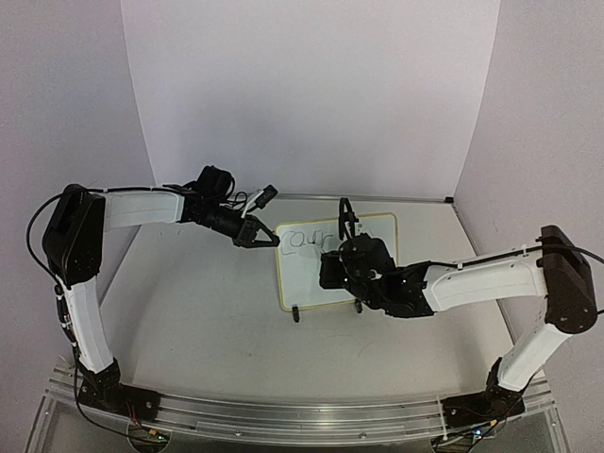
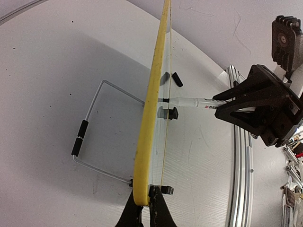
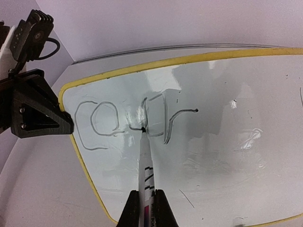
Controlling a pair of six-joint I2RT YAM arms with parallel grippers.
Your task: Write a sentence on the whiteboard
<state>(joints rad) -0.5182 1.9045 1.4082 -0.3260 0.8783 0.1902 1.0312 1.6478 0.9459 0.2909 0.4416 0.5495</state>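
Marker (image 3: 144, 163) barrel is clenched between the right gripper's (image 3: 147, 201) fingers and points straight ahead of them. Its dark tip touches the whiteboard (image 3: 227, 146) just ahead of the gripper, at the foot of the "u" in the sentence (image 3: 128, 120). Only thin letters reading roughly "cour" show, running from ahead-left to ahead-right of the tip. Farther left of the tip, the left gripper (image 2: 146, 208) is clamped tight on the board's yellow rim, beside the "c". Seen from that left gripper, the board runs edge-on straight ahead. Black clip feet (image 2: 166, 189) sit just to its right, and a wire stand (image 2: 102, 94) reaches out over the table (image 2: 42, 56) to its left.
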